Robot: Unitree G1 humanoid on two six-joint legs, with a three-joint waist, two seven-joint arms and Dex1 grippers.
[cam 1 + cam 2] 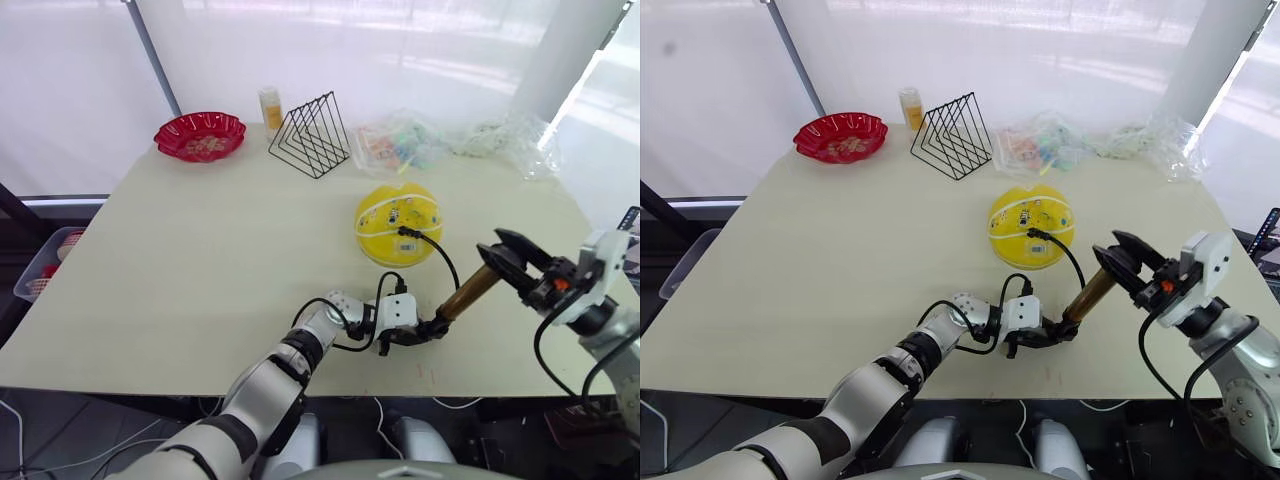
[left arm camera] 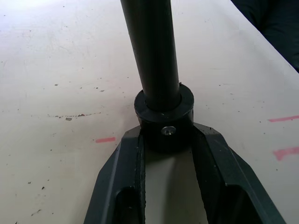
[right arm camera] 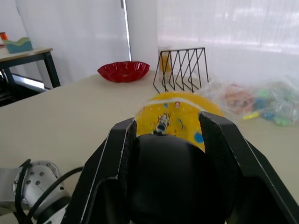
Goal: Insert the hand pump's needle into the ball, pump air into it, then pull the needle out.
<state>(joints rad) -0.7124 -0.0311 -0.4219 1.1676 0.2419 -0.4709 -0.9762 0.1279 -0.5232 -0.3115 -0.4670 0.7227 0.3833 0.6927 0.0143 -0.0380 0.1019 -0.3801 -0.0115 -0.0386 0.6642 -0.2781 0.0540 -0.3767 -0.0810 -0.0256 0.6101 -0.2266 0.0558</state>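
The yellow ball [image 1: 398, 222] sits right of the table's middle. The hand pump [image 1: 468, 292] slants over the table's near right part, gold barrel rising to the right. My left gripper [image 1: 432, 328] is shut on its black lower end cap [image 2: 164, 122], low on the table. My right gripper [image 1: 497, 262] is shut on the pump's black top end [image 3: 166, 172]. The thin black hose [image 1: 443, 258] arcs from the pump to a small black fitting [image 1: 405, 232] pressed against the ball's near side. The needle itself is hidden at that spot.
Along the far edge stand a red scalloped bowl [image 1: 200, 135], a small yellow bottle [image 1: 270, 108], a black wire rack [image 1: 312, 135] and clear plastic bags of coloured items [image 1: 400, 145]. A bin [image 1: 45, 262] stands off the table's left side.
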